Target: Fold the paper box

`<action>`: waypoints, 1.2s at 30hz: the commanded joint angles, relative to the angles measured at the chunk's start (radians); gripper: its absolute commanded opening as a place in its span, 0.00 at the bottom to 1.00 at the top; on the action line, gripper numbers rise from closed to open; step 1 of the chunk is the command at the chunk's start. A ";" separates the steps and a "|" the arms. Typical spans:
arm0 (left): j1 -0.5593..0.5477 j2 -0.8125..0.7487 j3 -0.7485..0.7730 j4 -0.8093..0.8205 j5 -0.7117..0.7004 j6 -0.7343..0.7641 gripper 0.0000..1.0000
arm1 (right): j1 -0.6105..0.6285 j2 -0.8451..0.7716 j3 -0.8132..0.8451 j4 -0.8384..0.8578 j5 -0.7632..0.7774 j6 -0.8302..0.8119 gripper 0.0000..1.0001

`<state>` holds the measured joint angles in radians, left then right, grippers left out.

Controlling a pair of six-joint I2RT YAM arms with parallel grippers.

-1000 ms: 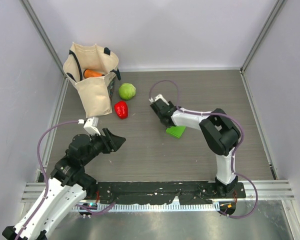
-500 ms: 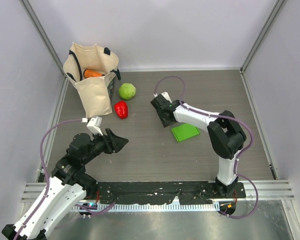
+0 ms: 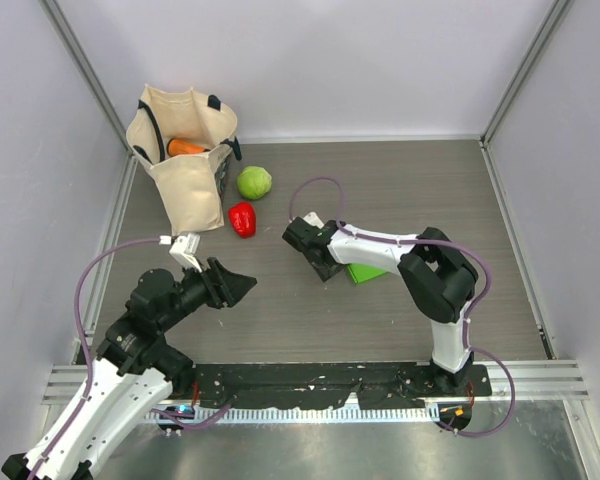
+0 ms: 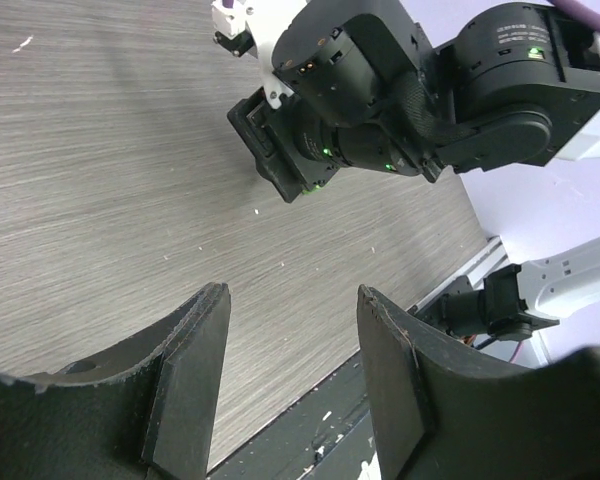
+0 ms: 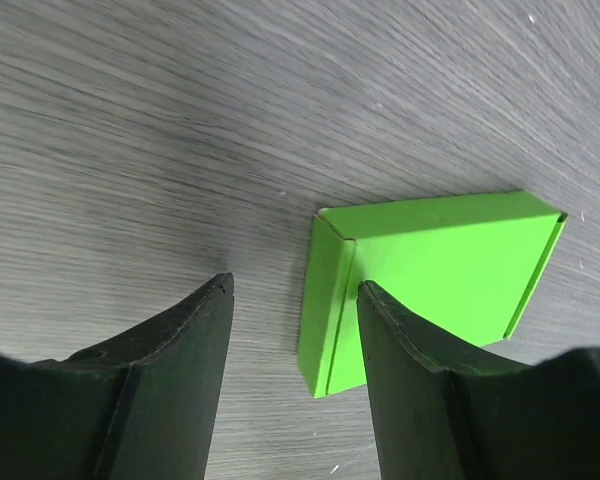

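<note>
Overhanging paper box (image 5: 440, 260): right claw (image 5: 295, 288).

The table (image 3: 280, 310) bears the paper box (image 3: 370, 273), bag (image 3: 185, 185), green vegetable (image 3: 254, 182) and red pepper (image 3: 242, 218).

No readable text in any view

No lettering, number, brand mark or sign can be made out. The paper box (image 5: 435, 265) shows plain green card, the cloth bag (image 3: 185, 185) shows bare fabric, and the casing of the right arm (image 4: 380, 80) carries only small green lights and lines of small white print, with no label that can be read.
</note>
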<state>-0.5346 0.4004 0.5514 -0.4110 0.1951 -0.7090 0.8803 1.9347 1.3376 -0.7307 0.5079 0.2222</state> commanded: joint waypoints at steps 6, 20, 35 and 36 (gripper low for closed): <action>-0.004 0.009 0.024 0.028 0.038 -0.006 0.57 | -0.009 -0.034 -0.078 0.002 0.086 0.069 0.54; -0.004 0.009 0.013 0.038 0.049 -0.012 0.57 | -0.135 -0.089 -0.218 0.002 0.274 0.025 0.46; -0.002 0.031 0.025 0.029 0.069 -0.001 0.57 | -0.369 -0.060 -0.270 0.076 0.475 -0.083 0.34; -0.002 0.032 0.025 0.028 0.070 0.000 0.57 | -0.394 -0.060 -0.273 0.083 0.474 -0.101 0.34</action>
<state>-0.5346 0.4240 0.5514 -0.4091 0.2375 -0.7242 0.5301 1.8744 1.0698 -0.7048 0.9115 0.1715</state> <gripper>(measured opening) 0.571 0.338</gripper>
